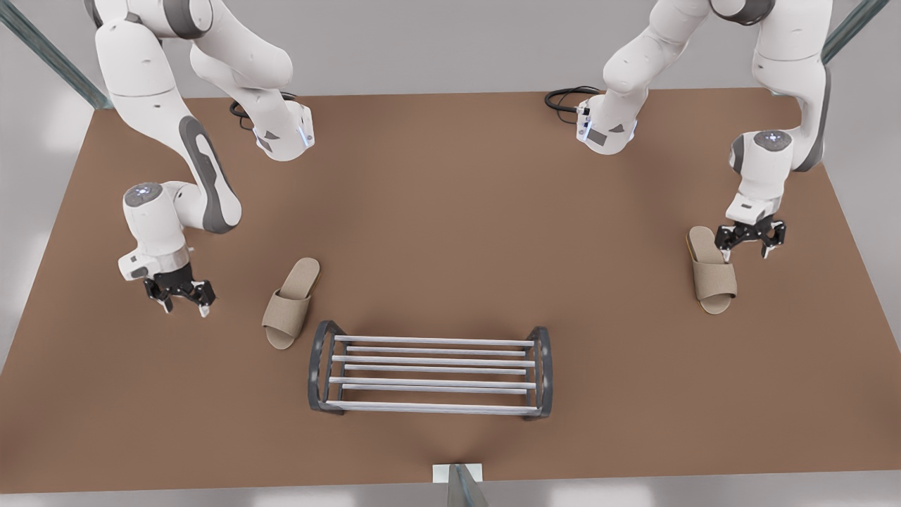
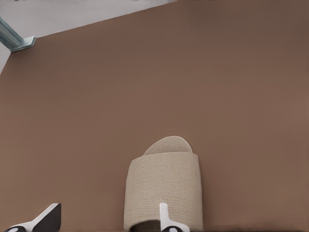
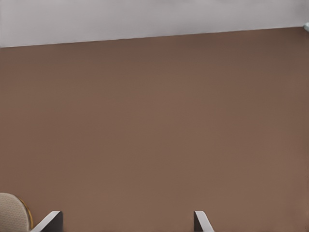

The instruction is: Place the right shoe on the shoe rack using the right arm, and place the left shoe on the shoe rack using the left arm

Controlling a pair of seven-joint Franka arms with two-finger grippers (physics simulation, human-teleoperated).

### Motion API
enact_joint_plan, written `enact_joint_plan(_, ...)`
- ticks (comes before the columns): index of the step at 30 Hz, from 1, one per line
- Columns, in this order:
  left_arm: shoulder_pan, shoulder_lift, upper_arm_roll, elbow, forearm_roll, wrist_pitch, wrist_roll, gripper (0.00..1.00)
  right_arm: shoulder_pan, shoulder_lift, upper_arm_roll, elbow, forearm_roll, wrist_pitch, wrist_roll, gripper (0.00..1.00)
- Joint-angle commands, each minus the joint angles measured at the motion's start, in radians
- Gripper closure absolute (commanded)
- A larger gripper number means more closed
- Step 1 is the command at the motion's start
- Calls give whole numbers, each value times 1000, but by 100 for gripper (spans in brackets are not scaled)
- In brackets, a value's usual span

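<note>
The left shoe [image 1: 711, 271], a beige open-toe slipper, lies flat at the front view's right. My left gripper [image 1: 746, 252] hangs open over its heel end, one finger above the slipper and the other beside it. The left wrist view shows the same slipper [image 2: 164, 193] under one fingertip [image 2: 166, 220] of the left gripper [image 2: 107, 222]. The right shoe [image 1: 290, 303] lies at the front view's left, just beside the shoe rack [image 1: 433, 342]. My right gripper [image 1: 186, 308] is open, apart from that slipper and farther out towards the table's side. The slipper's toe [image 3: 12, 212] peeks in beside the right gripper [image 2: 126, 223].
The rack stands near the brown table's [image 1: 450, 211] front edge, with nothing on its bars. Black cables [image 1: 563, 98] coil by the arm bases at the back. A white bracket [image 1: 457, 473] sits at the front edge, and metal posts [image 1: 56, 60] rise at the corners.
</note>
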Motion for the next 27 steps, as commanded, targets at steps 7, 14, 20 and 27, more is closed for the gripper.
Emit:
enact_joint_plan(7, 63, 12, -2, -95, 42, 133, -92, 3, -26, -30, 52, -139, 3, 289, -71, 0)
enact_joint_plan(14, 76, 72, 1, -95, 44, 133, -169, 3, 150, -27, 176, -167, 133, 284, 133, 0)
enact_joint_plan(20, 83, 101, 0, -64, 50, 133, -169, 3, 178, -111, 176, -285, 175, 284, 133, 0)
enact_joint_plan(27, 81, 150, 0, 5, 41, 131, -169, 3, 159, -39, 175, -282, 178, 286, 135, 0)
